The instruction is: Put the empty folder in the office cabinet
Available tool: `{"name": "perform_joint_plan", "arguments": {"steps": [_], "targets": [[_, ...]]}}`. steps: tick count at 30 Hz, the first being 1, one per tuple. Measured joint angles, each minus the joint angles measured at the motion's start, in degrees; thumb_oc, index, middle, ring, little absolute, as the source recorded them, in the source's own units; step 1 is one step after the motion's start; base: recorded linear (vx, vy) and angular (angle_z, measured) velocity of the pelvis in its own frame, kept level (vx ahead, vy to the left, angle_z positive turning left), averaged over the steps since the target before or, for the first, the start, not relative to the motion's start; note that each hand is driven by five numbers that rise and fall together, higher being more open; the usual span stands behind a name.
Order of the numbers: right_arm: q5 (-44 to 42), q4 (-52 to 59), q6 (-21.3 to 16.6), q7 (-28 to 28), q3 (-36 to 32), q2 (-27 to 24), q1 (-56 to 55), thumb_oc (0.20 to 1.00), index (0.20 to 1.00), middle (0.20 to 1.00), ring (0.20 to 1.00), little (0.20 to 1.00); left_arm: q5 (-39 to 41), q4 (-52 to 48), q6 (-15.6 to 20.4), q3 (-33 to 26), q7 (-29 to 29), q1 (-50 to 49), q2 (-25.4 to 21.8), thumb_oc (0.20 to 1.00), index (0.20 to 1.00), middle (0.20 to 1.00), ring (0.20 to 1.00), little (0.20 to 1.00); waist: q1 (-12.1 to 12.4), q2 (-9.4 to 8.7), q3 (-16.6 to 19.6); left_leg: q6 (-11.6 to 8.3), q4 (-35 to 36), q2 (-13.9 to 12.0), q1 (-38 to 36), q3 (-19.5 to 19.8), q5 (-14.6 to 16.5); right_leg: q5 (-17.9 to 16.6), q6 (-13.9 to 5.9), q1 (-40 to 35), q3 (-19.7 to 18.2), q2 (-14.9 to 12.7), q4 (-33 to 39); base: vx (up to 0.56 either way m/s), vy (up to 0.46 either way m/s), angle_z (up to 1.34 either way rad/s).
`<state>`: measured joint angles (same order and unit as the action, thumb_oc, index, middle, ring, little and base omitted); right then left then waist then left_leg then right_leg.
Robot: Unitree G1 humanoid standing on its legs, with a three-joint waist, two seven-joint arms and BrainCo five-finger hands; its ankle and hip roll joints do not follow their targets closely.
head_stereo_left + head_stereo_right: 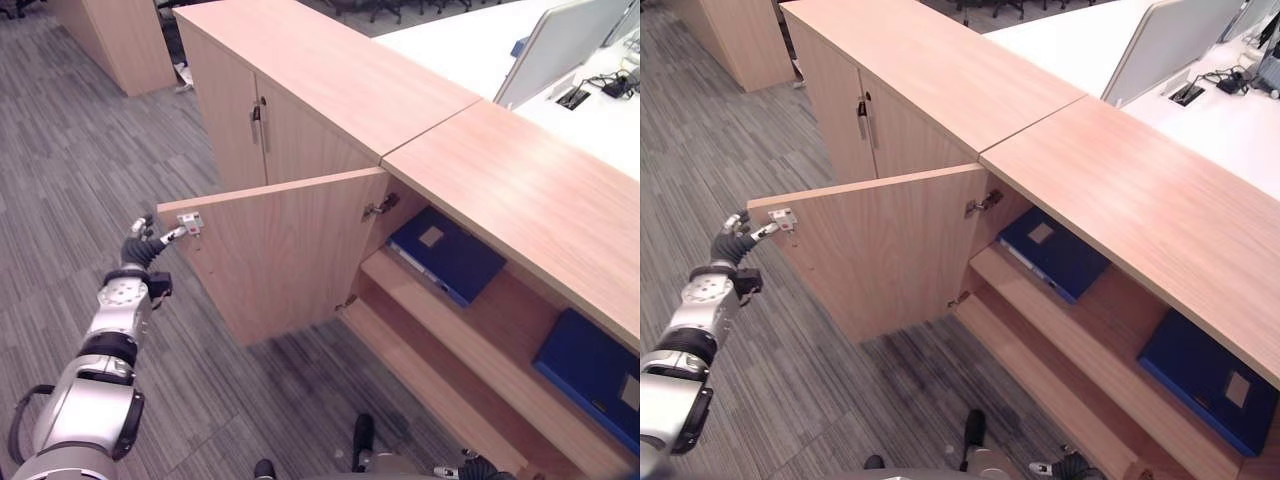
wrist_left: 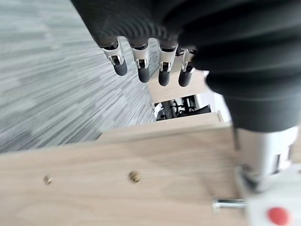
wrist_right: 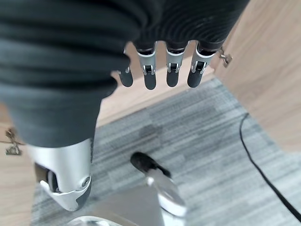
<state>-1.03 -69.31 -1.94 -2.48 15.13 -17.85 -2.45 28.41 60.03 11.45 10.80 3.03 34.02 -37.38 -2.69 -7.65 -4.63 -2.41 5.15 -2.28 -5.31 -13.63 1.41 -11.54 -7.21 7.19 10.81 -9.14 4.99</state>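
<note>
A blue folder (image 1: 445,252) lies tilted on the upper shelf inside the open wooden office cabinet (image 1: 520,190). A second blue folder (image 1: 590,375) lies further right on the same shelf level. The cabinet door (image 1: 280,250) stands swung out towards me. My left hand (image 1: 146,240) is at the door's free edge by a white plate (image 1: 190,222), fingers (image 2: 142,70) straight, holding nothing. My right hand (image 3: 149,77) hangs low over the carpet in front of the cabinet, fingers relaxed and empty.
Two closed doors with metal handles (image 1: 256,125) adjoin the open one on the left. Another wooden cabinet (image 1: 120,40) stands at the far left. A white desk with a grey divider (image 1: 560,40) lies behind. Grey carpet (image 1: 80,150) covers the floor.
</note>
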Motion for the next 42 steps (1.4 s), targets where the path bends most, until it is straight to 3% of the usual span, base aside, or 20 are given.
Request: {"name": "perform_joint_plan", "arguments": {"steps": [5,8,11,14,18,19,20,21,22,23,24,25,27,29,30,31,34,38,42], "targets": [[0.04,0.01,0.07,-0.02,-0.07,0.71,-0.90,1.000,1.000,1.000,1.000,1.000,0.04,-2.03,-0.17,0.75,-0.48,-4.82,5.17,1.000,1.000,1.000,1.000,1.000,-0.04,-0.26,0.20,0.29,-0.04,-0.04,-0.33,0.10,-0.18,1.39,-1.02,-0.17,0.92,-0.73,-0.58,0.00,0.031,0.01],[0.04,0.20,0.03,-0.13,-0.55,0.85,-0.98,1.000,1.000,1.000,1.000,1.000,0.37,-5.61,0.27,0.24,0.41,-9.25,7.63,1.000,1.000,1.000,1.000,1.000,0.04,0.05,0.13,0.37,-0.04,0.23,-0.65,0.02,-0.06,0.00,0.41,-0.36,0.44,-0.19,-0.44,-0.02,0.064,-0.05],[0.04,1.79,0.05,-0.20,-2.18,0.88,-0.64,1.000,1.000,1.000,1.000,1.000,0.35,-13.58,0.14,1.12,-0.78,-16.24,7.96,1.000,1.000,1.000,1.000,1.000,0.53,0.32,0.03,0.61,-0.02,1.16,-0.98,-0.19,0.08,-0.78,0.45,-0.46,-0.06,-1.00,-0.42,-0.07,0.036,-0.05],[0.04,1.83,0.00,-0.14,-2.22,1.24,-0.19,1.000,1.000,1.000,1.000,1.000,-0.23,-15.67,-0.29,3.03,-2.24,-17.73,8.05,1.000,1.000,1.000,1.000,1.000,1.45,0.51,-0.54,1.02,0.01,1.42,-1.21,-1.41,0.10,-0.64,-1.92,-0.43,-0.43,-1.97,0.01,-0.11,-0.039,-0.09],[-0.01,1.53,0.14,-0.08,-3.25,0.95,0.87,1.000,1.000,1.000,1.000,1.000,-0.80,-21.43,-0.22,3.25,-2.79,-20.60,9.38,1.000,1.000,1.000,1.000,1.000,3.61,4.39,-2.72,0.91,-0.13,-2.50,0.23,-1.62,-1.01,4.22,-4.92,2.96,2.02,-2.98,-12.47,-0.19,-0.013,-0.03],[-0.07,1.42,0.19,-0.35,-3.85,1.06,1.15,1.000,1.000,1.000,1.000,1.000,-0.79,-22.59,-0.34,3.46,-3.27,-21.48,8.69,1.000,1.000,1.000,1.000,1.000,4.57,4.49,-3.06,0.57,-1.14,-2.72,0.99,-1.45,-1.19,4.51,-3.99,2.22,4.91,-4.43,-14.64,-0.22,0.085,-0.15],[-0.06,1.25,0.30,-0.37,-4.03,1.10,1.63,1.000,1.000,1.000,1.000,1.000,-0.81,-24.22,-0.36,3.75,-3.84,-22.67,7.33,1.000,1.000,1.000,1.000,1.000,5.41,3.73,-3.83,0.56,-3.05,-2.37,1.58,-2.52,-0.75,3.41,-1.29,2.32,6.65,-4.00,-13.67,-0.22,0.054,-0.46],[-0.06,1.71,-0.05,-0.35,-4.22,0.56,3.56,1.000,1.000,1.000,1.000,1.000,-0.82,-25.63,-0.72,3.54,-4.67,-24.79,5.98,1.000,1.000,1.000,1.000,1.000,5.64,3.00,-4.60,3.73,-5.42,0.34,5.10,-3.65,2.18,1.27,-0.79,3.28,7.45,-4.61,-10.80,-0.20,0.012,-0.80],[-0.04,1.67,-0.06,-0.41,-4.52,-1.14,5.80,1.000,1.000,1.000,1.000,1.000,-0.87,-27.27,-1.39,3.61,-5.37,-26.40,6.26,1.000,1.000,1.000,1.000,1.000,6.34,6.05,-4.52,7.41,-3.30,2.06,6.77,-3.94,0.61,0.10,-4.05,2.75,7.58,-3.15,-6.47,-0.18,-0.031,-1.02],[-0.01,0.26,0.62,-0.65,-4.53,-1.00,7.98,1.000,1.000,1.000,1.000,1.000,-1.20,-29.57,-1.76,2.42,-6.45,-28.91,6.82,1.000,1.000,1.000,1.000,1.000,8.04,6.80,-5.17,5.92,-1.58,1.08,4.92,-7.64,-1.59,4.40,-3.67,3.36,10.66,-3.50,-11.37,-0.10,-0.068,-1.05],[0.01,-0.64,1.00,-0.26,-4.28,-0.65,8.46,1.000,1.000,1.000,1.000,1.000,-1.40,-31.94,-1.88,1.20,-6.66,-30.41,7.40,1.000,1.000,1.000,1.000,1.000,9.16,7.57,-5.46,5.60,-1.57,-0.14,3.98,-9.60,-1.76,10.20,-1.20,3.63,14.45,-4.48,-20.92,-0.06,-0.058,-0.96],[0.01,-0.39,1.03,-0.04,-4.14,-0.02,8.21,1.000,1.000,1.000,1.000,1.000,-1.91,-33.33,-2.07,0.82,-6.90,-32.39,8.04,1.000,1.000,1.000,1.000,1.000,9.86,7.82,-5.35,5.80,-2.18,-0.88,3.07,-10.69,-1.63,14.19,-2.39,1.74,16.13,-5.80,-27.04,-0.07,-0.103,-0.59],[0.01,0.15,0.27,-0.07,-4.19,0.75,7.71,1.000,1.000,1.000,1.000,1.000,-2.58,-34.05,-2.34,1.86,-8.91,-34.08,6.94,1.000,1.000,1.000,1.000,1.000,9.90,6.50,-4.65,5.31,-2.17,-0.77,2.26,-11.25,-1.73,16.74,-4.14,-5.15,17.25,-9.36,-27.15,-0.08,-0.182,-0.24],[0.16,1.20,0.09,-0.07,-4.00,0.91,7.66,1.000,1.000,1.000,1.000,1.000,-2.93,-35.74,-2.35,2.26,-9.14,-36.20,6.07,1.000,1.000,1.000,1.000,1.000,10.19,5.18,-3.66,4.06,-2.32,-1.11,2.08,-13.15,-2.58,17.36,-5.22,-9.09,17.21,-10.95,-20.70,-0.06,-0.218,-0.57],[0.23,1.48,-0.05,-0.06,-3.74,1.15,7.48,1.000,1.000,1.000,1.000,1.000,-3.04,-36.01,-2.38,2.57,-9.60,-37.53,5.16,1.000,1.000,1.000,1.000,1.000,10.19,4.84,-3.07,3.67,-2.56,-1.11,2.05,-14.38,-2.83,16.17,-6.07,-11.01,17.07,-10.95,-14.48,-0.05,-0.184,-0.75],[0.59,1.58,-0.02,-0.06,-3.47,1.28,7.09,1.000,1.000,1.000,1.000,1.000,-3.49,-35.98,-2.74,2.71,-10.21,-38.35,4.36,1.000,1.000,1.000,1.000,1.000,9.90,4.34,-2.62,2.83,-2.60,-0.94,2.07,-14.65,-3.38,12.63,-5.58,-12.70,16.31,-10.69,-8.90,-0.04,-0.207,-0.51],[0.73,1.37,0.14,-0.11,-1.61,-0.59,3.55,1.000,1.000,1.000,1.000,1.000,-5.45,-35.85,-3.55,5.47,-11.85,-40.91,7.32,1.000,1.000,1.000,1.000,1.000,9.37,9.33,-0.16,-0.56,-2.38,-5.60,1.89,-14.25,-5.73,9.83,-2.80,-15.97,14.74,-3.63,0.44,-0.04,-0.199,-0.33],[1.20,1.32,0.20,-0.08,-1.41,-2.05,1.11,1.000,1.000,1.000,1.000,1.000,-7.59,-38.00,-3.99,8.02,-14.68,-40.35,11.14,1.000,1.000,1.000,1.000,1.000,6.64,12.58,1.13,-2.52,-2.18,-9.17,1.53,-13.86,-6.99,10.77,-1.77,-15.45,12.84,-0.28,0.48,-0.05,-0.133,-0.23],[1.17,1.60,0.12,-0.17,-1.36,-3.97,1.48,1.000,1.000,1.000,1.000,1.000,-7.63,-39.09,-4.00,11.67,-15.23,-37.32,14.59,1.000,1.000,1.000,1.000,1.000,3.94,14.10,1.02,-3.92,-2.05,-10.00,1.09,-15.53,-7.17,10.24,-1.12,-14.19,10.07,0.33,0.49,-0.05,-0.079,-0.29]]}}
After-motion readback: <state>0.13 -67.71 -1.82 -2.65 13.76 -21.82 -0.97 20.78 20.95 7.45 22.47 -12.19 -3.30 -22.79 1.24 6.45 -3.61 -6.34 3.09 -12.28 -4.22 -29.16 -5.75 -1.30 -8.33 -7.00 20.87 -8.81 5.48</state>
